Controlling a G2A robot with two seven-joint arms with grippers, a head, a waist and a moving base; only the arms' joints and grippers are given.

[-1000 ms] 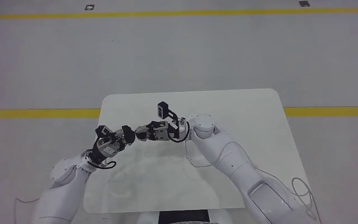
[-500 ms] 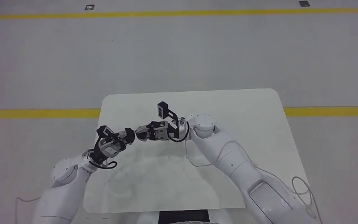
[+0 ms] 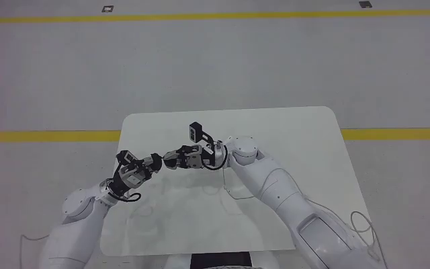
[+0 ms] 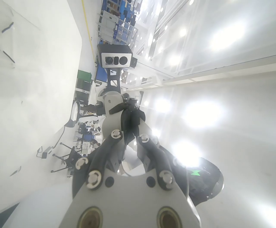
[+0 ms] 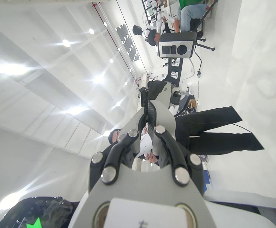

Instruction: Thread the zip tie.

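Pale floor (image 3: 215,60) takes up most of the top view, w/ yellow lines (image 3: 390,134) across it and two small black squares (image 3: 107,9) at the far edge. On it stands the white table (image 3: 289,134), rounded corners. In the left wrist view there is shelving w/ blue bins (image 4: 120,10) in the room behind, well apart from the table.

In the way: from above, both arms' wrists and fingers cover the spot where the tips meet. In each wrist view that arm's own fingers sit in front of that spot, w/ the other arm's gripper close behind.

Vs 1 s ago: L arm (image 3: 80,208) has shifted a bit toward the table and its wrist has turned slightly, so its dark end looks slimmer from above. R arm (image 3: 282,195) and the table look unchanged as far as I can tell.

L gripper (image 3: 156,161) hangs over the table's left part. R gripper (image 3: 169,160) is just beside it, the two tip to tip and near touching. L gripper's pads (image 4: 129,121) are pressed together. R gripper's ribbed pads (image 5: 152,121) are pressed together too. Can't tell if sth thin sits btwn either pair. The zip tie is too small or too hidden to pick out from the dark pads. Can't tell which gripper has it, or where it lies relative to them.
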